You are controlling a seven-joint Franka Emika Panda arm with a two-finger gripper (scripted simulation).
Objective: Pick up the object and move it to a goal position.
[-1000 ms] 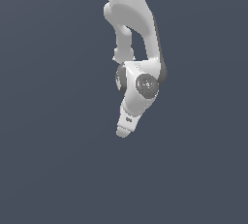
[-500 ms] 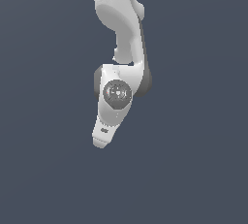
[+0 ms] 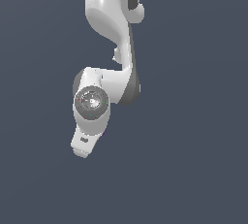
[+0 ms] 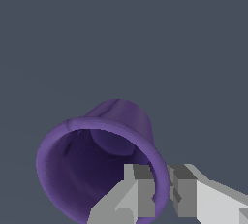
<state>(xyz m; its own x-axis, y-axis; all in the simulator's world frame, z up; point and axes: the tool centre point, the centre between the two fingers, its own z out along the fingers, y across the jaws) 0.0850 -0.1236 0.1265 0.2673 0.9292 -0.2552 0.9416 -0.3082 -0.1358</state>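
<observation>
Purple cup (image 4: 97, 169) sits clamped at its rim between my end effector (image 4: 162, 189) fingers (image 4: 140, 194), one inside, one outside; my arm (image 3: 114, 34) hangs over grey tabletop (image 3: 193, 169).

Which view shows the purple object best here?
The wrist view: the purple cup-shaped object fills the lower left of the frame, its rim between the gripper's fingers. In the exterior view, the arm hides nearly all of it.

The glossy white robot arm (image 3: 109, 19) has rounded shells with dark grey bands at the joints. One joint shows a round grey cap (image 3: 91, 102). The white gripper (image 4: 162, 189) has blocky fingers with grey pads (image 4: 143, 171).
</observation>
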